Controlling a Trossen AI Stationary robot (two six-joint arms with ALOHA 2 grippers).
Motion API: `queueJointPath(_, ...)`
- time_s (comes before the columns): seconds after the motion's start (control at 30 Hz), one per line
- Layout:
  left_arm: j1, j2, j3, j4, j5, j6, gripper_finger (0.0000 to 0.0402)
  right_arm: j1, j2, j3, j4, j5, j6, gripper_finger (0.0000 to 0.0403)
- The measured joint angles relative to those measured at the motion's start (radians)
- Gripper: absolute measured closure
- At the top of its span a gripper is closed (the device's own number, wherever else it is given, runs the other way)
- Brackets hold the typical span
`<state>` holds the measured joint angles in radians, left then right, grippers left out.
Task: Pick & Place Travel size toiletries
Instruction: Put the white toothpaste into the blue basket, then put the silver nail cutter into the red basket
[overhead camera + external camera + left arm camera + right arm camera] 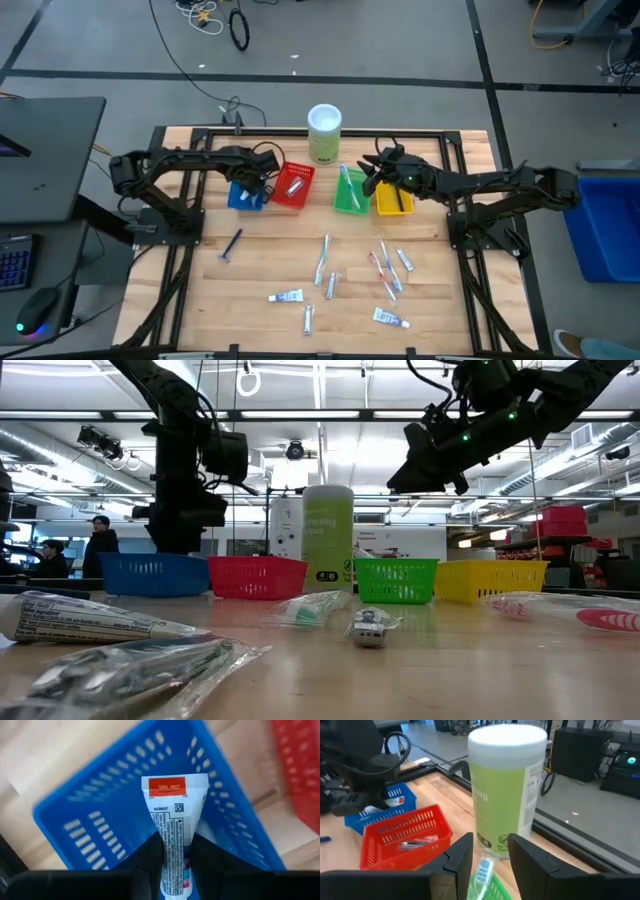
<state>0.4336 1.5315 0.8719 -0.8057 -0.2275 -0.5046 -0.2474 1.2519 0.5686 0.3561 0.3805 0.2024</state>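
Observation:
My left gripper stands over the blue tray, shut on a white tube with a red band at its flat end. My right gripper hovers open above the green tray. A wrapped toothbrush lies in that tray, and its blue-bristled head shows below the gap between the fingers without touching them. Several more tubes and toothbrushes lie loose on the near half of the table. A dark razor stick lies toward the left. A wrapped item lies in the red tray. My left gripper pinches the white tube between its two fingers at mid-body, coming from above and pointing down. The tube lies across the fingers, with its flat red-banded end pointing sideways over the blue tray. I cannot tell whether that end touches the tray floor.
The blue, red, green and yellow trays stand in a row across the middle of the table. The pale green cylinder with a white top stands just behind them. People stand in the room beyond the table.

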Motion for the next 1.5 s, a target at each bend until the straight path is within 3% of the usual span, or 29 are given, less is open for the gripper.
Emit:
queueJointPath(0.43,-0.002,0.002,-0.013,0.020,0.015,0.052,0.0248,0.000,0.013,0.000,0.007,-0.081,-0.021,0.0273)
queueJointPath(0.6,-0.020,-0.003,0.062,-0.125,0.007,0.108,0.0237,0.007,0.016,0.000,0.024,-0.292,-0.101,0.0256)
queueJointPath(0.8,-0.087,-0.083,0.165,-0.277,-0.168,0.097,0.0239,0.056,0.017,0.000,0.107,-0.431,-0.143,0.0239)
queueJointPath(0.97,-0.170,-0.221,0.180,-0.272,-0.154,0.089,0.0239,0.105,0.017,0.000,0.142,-0.584,-0.174,0.0236)
queueJointPath(1.13,-0.305,-0.376,0.155,-0.237,-0.146,0.056,0.0239,0.180,0.017,0.000,0.150,-0.691,-0.321,0.0249)
queueJointPath(1.3,-0.465,-0.492,0.056,-0.057,-0.169,-0.022,0.0239,0.266,0.017,-0.001,0.221,-0.687,-0.446,0.0265)
queueJointPath(1.5,-0.609,-0.525,-0.121,0.283,-0.163,-0.034,0.0239,0.333,0.018,-0.001,0.304,-0.505,-0.444,0.0238)
